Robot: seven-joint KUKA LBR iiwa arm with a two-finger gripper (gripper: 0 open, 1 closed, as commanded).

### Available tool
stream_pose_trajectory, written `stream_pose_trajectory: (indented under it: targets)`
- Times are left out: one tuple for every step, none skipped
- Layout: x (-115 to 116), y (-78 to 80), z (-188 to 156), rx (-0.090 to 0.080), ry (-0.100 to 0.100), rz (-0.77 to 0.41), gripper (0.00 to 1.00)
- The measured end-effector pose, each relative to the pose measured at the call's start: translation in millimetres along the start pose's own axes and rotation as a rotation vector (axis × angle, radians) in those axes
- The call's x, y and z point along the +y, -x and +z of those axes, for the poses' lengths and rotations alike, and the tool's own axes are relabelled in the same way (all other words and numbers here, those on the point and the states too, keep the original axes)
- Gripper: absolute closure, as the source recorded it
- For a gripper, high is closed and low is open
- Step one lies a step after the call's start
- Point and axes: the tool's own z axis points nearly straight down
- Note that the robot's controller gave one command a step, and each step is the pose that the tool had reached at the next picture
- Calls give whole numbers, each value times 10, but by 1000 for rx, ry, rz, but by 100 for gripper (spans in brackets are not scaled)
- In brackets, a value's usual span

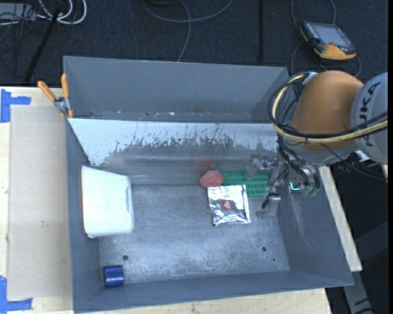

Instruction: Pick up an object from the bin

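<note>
1. Where the arm comes in from the right, the grey bin (183, 267) holds a few loose things, spread apart.
2. A white box (107, 200) lies by the left wall.
3. The hand (275, 191) hangs low at the right, at the right end of a green flat piece (239, 179) and just beside a silver foil packet (229, 205); whether it is open or closed cannot be told.
4. A pink lump (211, 178) lies just left of the green piece.
5. A blue cylinder (113, 275) sits in the near-left corner.

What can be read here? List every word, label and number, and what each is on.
"KU", as it seems: on the arm, cut off at the edge.
Packet: red and dark label, too small to read.
Handset beyond the bin: screen unreadable.
No other text can be read.
</note>
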Motion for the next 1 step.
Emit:
stream_pose_trajectory:
  targets:
    - [149, 205, 858, -13, -1, -19, 0]
